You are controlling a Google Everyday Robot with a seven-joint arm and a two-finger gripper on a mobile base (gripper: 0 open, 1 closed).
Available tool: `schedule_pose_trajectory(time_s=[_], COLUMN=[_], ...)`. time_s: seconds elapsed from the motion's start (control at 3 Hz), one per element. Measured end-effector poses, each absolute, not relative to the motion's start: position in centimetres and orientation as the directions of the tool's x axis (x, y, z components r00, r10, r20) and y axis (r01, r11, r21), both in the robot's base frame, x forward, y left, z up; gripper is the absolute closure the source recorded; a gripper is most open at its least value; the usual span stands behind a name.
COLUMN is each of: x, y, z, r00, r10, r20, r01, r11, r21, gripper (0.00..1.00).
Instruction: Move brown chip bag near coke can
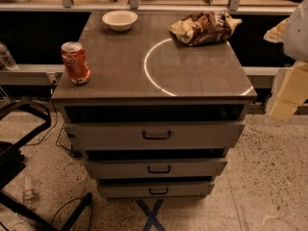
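Note:
The brown chip bag lies crumpled at the back right of the grey cabinet top. The coke can stands upright at the front left corner of that top, far from the bag. My gripper hangs at the right edge of the view, off the cabinet's right side and above the level of the bag. It holds nothing that I can see and touches neither object.
A white bowl sits at the back left of the top. The cabinet has three drawers pulled slightly out. A counter ledge runs behind. Black chair legs and cables lie on the floor at left.

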State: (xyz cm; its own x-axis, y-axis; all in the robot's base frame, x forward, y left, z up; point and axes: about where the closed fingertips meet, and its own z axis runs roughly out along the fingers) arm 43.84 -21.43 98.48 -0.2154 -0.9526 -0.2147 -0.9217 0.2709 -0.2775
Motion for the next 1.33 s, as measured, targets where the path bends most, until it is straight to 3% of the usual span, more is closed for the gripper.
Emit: schedule_pose_trajectory(time_s=[0.33,0.67,1.33], x=[43.8,46.6,60.1], y=[-21.4,-22.0,-25.1], z=[98.5,99.2,103.3], r00=[-0.215,-0.226,-0.213], r10=[-0.953,-0.953,-0.961], r20=[-0.215,-0.204,-0.174], r01=[-0.922,-0.882,-0.655], r11=[0.271,0.289,0.273], r21=[-0.278,-0.373,-0.704], gripper=[0.00,0.00,0.00])
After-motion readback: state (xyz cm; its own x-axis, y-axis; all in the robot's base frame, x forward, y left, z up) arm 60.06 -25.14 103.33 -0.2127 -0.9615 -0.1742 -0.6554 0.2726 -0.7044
